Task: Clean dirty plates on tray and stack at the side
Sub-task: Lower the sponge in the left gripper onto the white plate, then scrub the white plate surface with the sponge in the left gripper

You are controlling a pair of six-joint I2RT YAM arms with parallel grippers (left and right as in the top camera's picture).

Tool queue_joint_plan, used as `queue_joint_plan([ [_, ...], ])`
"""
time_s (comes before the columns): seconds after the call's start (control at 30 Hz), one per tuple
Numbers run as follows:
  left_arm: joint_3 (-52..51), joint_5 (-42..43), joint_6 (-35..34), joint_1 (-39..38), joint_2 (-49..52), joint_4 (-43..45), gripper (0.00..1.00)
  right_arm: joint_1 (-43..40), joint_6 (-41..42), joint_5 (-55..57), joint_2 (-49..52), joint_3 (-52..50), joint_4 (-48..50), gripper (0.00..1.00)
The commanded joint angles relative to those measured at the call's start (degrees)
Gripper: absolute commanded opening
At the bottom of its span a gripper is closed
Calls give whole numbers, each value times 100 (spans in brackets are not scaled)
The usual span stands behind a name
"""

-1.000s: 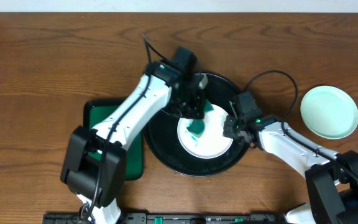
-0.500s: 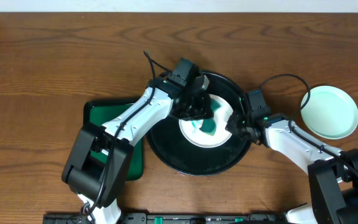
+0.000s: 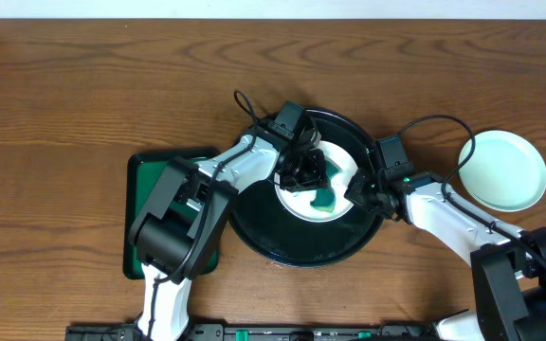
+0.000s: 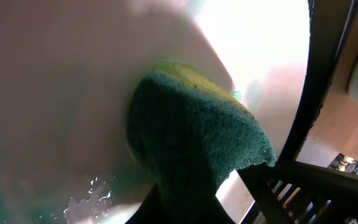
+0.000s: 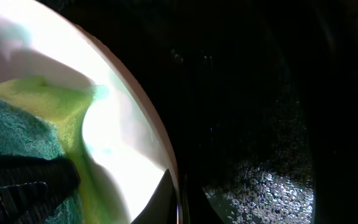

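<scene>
— While the left hand (image 3: 303, 170) bears down with its sponge (image 4: 191, 137), why is the right hand (image 3: 356, 189) at the rim?
— It's pinching the white plate (image 3: 299, 205) by its edge, likely so scrubbing can't skid it around the tray (image 3: 254, 227).
— And the left hand's grip?
— Closed on the sponge, with the plate directly beneath.
— Where does the plate go afterwards?
— Probably onto the mint plate (image 3: 502, 170), on the worktop (image 3: 64, 95) well out past the right hand.

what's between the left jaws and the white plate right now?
A green-and-yellow sponge, gripped by the left gripper and pressed against the white plate. The left wrist view shows it best.
</scene>
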Motion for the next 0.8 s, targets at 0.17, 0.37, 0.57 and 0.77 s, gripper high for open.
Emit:
queue_joint_plan([
  [0.17,-105,-3602,229,31,380,-1429,7,-94,-52,223,28,-136,-361,1],
  [0.37,-98,-5567,232,66,380,-2299,7,-94,-85,223,28,-136,-345,1],
  [0.57,-96,-4485,835,66,380,-2288,7,-94,-85,223,28,-136,-354,1],
  [0.77,-98,-516,1158,55,382,-1434,7,-94,-87,223,28,-136,-354,1],
])
